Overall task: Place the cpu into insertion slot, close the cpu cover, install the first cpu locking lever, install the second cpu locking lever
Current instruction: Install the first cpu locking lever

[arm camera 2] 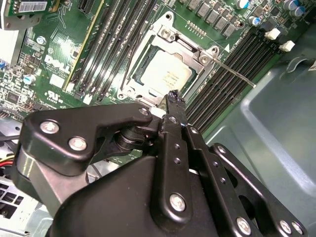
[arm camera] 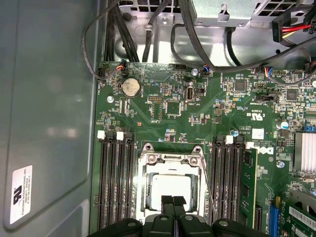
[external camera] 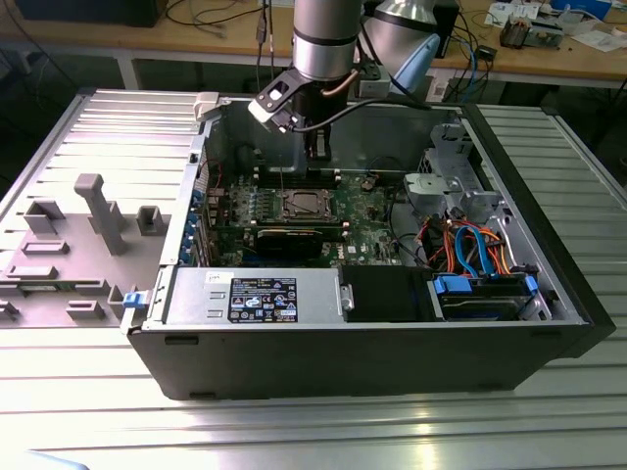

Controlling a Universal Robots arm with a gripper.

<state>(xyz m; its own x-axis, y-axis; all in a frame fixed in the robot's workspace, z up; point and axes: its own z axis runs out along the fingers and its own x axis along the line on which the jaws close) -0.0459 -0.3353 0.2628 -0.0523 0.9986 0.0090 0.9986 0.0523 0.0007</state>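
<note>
You had the gripper (external camera: pixel 315 155) down inside the open computer case (external camera: pixel 392 343), close to the case's far wall in the exterior view and hanging above the green motherboard (arm camera: pixel 163 113). In both wrist views its pincer was drawn narrow. The two black fingertips (arm camera: pixel 167 201) lay pressed side by side with nothing held between them, and they were poised over the edge of the insertion slot (external camera: pixel 301 207). The cpu (arm camera: pixel 170 186) already sat in that slot with its pale metal top facing up. The cpu cover (arm camera: pixel 144 187) lay flat around it, so the chip showed through the cover's square window. In the second wrist view the gripper (arm camera 2: pixel 174 98) had its tip just beside the cpu (arm camera 2: pixel 165 74), near one corner of the silver frame; you could not tell whether it touched the frame. One thin locking lever (arm camera 2: pixel 237 74) stuck out at an angle from the socket and crossed over the black memory slots (arm camera: pixel 224 182) next to it. The first wrist view showed the same lever (arm camera: pixel 208 182) as a slanted wire alongside the frame.
</note>
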